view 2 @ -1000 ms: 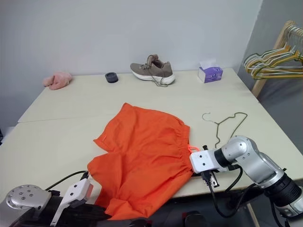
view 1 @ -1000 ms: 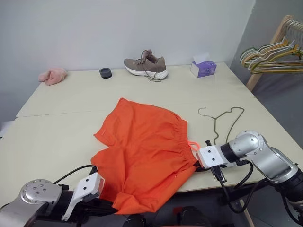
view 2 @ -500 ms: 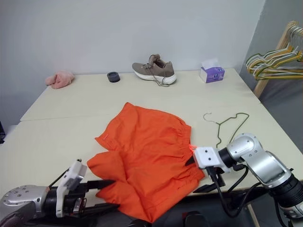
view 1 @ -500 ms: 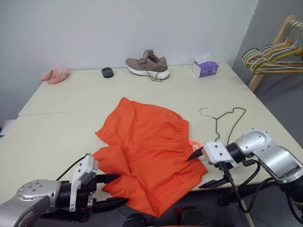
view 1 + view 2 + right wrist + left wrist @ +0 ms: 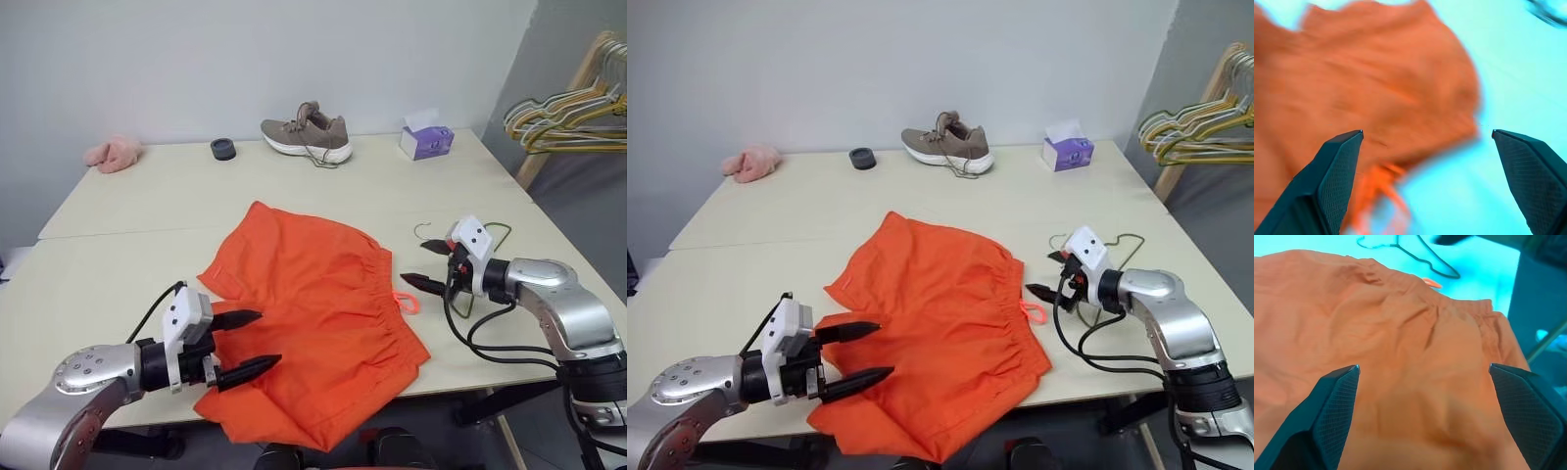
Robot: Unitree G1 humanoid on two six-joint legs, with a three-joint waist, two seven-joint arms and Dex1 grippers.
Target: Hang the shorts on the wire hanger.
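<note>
A: Spread flat across the pale tabletop (image 5: 118,211): bright orange fabric shorts with a gathered elastic waistband (image 5: 313,313), neon pink-orange loop (image 5: 405,300) just off the waistband end. Lying beside that waistband, toward the rack side: thin dark olive-grey wire hanger with a curved hook (image 5: 1122,242), partly hidden behind the right gripper (image 5: 432,265). Beyond the shorts, well apart: grey-brown lace-up shoe (image 5: 304,133).

B: Both sets of black fingers spread wide, gripping nothing. Left gripper (image 5: 247,344) poised over the near leg of the shorts; right gripper hovering between waistband and hanger.

A: Risks from here?

B: Probably three. Thin wire flat on the table, so likely to slip from the fingers or skid away from the shorts when pinched. Dangling cable near the hook, so possibly snagging it. Near hem of the shorts at the table edge, so liable to slide off if dragged.

A: Changed over the last second?

B: Then: both grippers nearly closed at the near edge of the shorts, cloth draped over the table edge. Now: fingers opened fully, cloth released and lying flatter. Left gripper raised beside the shorts; right gripper swung from the waistband corner toward the hanger.
</note>
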